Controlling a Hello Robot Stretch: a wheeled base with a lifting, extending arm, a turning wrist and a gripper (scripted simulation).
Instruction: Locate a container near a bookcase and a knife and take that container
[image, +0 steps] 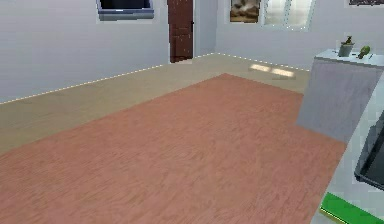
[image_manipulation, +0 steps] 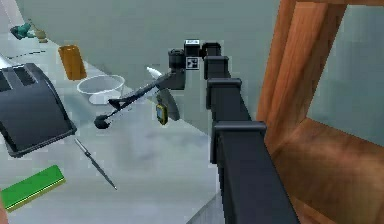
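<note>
On the grey countertop (image_manipulation: 150, 170) stands an orange-brown cylindrical container (image_manipulation: 70, 60), with a shallow white bowl (image_manipulation: 101, 88) just right of it. A thin knife-like utensil (image_manipulation: 96, 162) lies nearer the front, and my gripper's dark fingers slant beside the bowl. A wooden bookcase (image_manipulation: 300, 90) rises at the arm side view's right. My arm (image_manipulation: 240, 150) reaches out over the counter. The gripper (image_manipulation: 163, 98) sits right of the bowl. I cannot tell whether it holds anything.
A black toaster (image_manipulation: 32, 108) and a green flat block (image_manipulation: 30, 187) occupy the counter's left. Ahead lies open reddish floor (image: 180, 150), a brown door (image: 180, 30) in the far wall, and a grey cabinet (image: 335, 95) with a potted plant (image: 346, 47).
</note>
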